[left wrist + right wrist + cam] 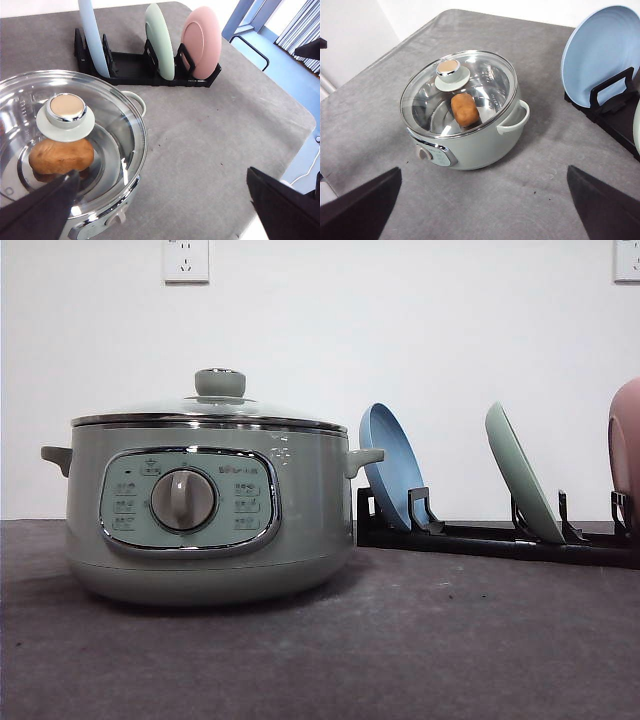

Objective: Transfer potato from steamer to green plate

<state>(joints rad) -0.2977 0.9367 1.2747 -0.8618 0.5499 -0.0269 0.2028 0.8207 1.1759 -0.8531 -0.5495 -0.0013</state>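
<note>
Grey bench (420,640) is carrying the lidded steamer (205,510) holding the potato (465,110), the green plate (522,475) is standing racked, and both tools, left (165,210) and right (485,210), are gaping wide.

sage-green steamer (205,505), orange-brown potato (465,110), mint-green plate (522,472)

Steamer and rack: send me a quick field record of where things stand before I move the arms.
steamer: on the grey table, glass lid closed
potato: inside the steamer, seen through the lid
green plate: upright in the black rack, middle slot, between blue plate and pink plate
left gripper: open, holding nothing
right gripper: open, holding nothing
task progress: lid on, potato not yet moved
</note>
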